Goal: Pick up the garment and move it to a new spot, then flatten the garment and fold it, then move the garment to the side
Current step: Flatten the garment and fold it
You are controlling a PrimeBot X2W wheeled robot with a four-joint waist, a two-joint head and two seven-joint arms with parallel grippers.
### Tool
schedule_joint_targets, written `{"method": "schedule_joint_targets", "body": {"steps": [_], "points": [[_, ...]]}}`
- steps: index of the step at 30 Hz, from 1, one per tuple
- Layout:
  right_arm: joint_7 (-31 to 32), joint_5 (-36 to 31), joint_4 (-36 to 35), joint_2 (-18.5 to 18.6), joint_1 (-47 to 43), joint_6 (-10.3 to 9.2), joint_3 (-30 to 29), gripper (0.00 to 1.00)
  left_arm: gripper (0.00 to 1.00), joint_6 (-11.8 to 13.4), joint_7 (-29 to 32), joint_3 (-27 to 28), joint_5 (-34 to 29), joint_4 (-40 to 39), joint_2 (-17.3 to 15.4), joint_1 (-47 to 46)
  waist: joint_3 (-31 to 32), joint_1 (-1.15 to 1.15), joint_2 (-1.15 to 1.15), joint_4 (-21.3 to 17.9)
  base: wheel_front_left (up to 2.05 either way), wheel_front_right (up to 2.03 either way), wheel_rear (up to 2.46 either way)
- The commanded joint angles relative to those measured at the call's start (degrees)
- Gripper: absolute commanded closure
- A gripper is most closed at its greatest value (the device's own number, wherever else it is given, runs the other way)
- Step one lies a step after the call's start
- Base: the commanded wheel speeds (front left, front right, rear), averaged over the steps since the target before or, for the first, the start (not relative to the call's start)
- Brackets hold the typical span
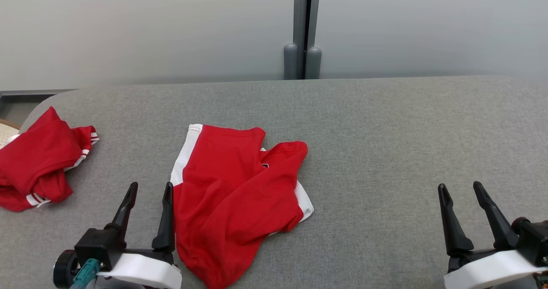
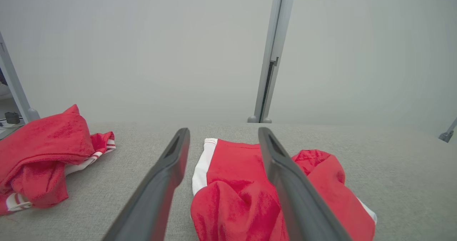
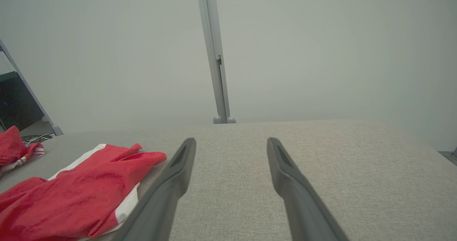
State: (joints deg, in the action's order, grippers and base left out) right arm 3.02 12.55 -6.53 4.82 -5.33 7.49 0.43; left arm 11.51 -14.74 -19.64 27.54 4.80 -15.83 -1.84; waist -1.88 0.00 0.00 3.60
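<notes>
Grey fabric surface [image 1: 385, 130] | red-and-white garment [image 1: 231, 195] crumpled centre-left, small dark tag [image 1: 265, 165] unreadable | left gripper [image 1: 150, 187] just beside its left edge, jaws wide, empty | right gripper [image 1: 460, 187] well apart, jaws wide, empty | second red garment [image 1: 34, 165] far left

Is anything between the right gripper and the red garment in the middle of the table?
Nothing visible: only bare grey table lies between the right gripper and the garment. The left gripper sits beside its edge; the second red garment lies apart, further left.
</notes>
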Motion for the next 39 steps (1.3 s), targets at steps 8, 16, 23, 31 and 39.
{"method": "schedule_joint_targets", "body": {"steps": [8, 16, 23, 31, 39], "points": [[0.4, -0.2, -0.9, 0.4, -1.8, 0.00, 0.1, 0.00, 0.00, 0.0, -0.2, 1.5, -0.3, 0.8, -2.7, -0.2, 1.5, 0.00, 0.00, -0.8, 0.00, 0.00, 0.00], [0.5, -0.1, -1.0, 0.2, -1.5, 0.00, -0.4, 0.00, 0.00, -0.2, -0.1, 0.8, -0.7, 1.5, -2.9, -1.2, 0.9, 0.00, 0.00, -0.5, 0.00, 0.00, 0.00], [0.6, 1.2, -0.6, 1.1, -0.5, -0.01, -0.6, 0.00, 0.00, -1.8, 0.1, 0.8, 0.4, 1.5, -3.2, -2.8, -0.5, 0.00, 0.00, 1.4, 0.00, 0.00, 0.00], [0.0, 6.0, 2.5, 6.9, 5.6, 0.00, -0.5, 0.00, 0.00, -3.2, -0.3, 0.7, 0.4, 0.8, -0.8, -7.4, -5.8, 0.00, 0.00, 10.0, 0.00, 0.00, 0.00], [1.6, 10.4, 7.7, 15.3, 17.3, 0.00, 3.2, 0.00, 0.00, -5.2, -0.5, 0.1, -1.5, 0.4, 4.7, -12.6, -12.0, 0.00, 0.00, 19.8, 0.00, 0.00, 0.00]]}}
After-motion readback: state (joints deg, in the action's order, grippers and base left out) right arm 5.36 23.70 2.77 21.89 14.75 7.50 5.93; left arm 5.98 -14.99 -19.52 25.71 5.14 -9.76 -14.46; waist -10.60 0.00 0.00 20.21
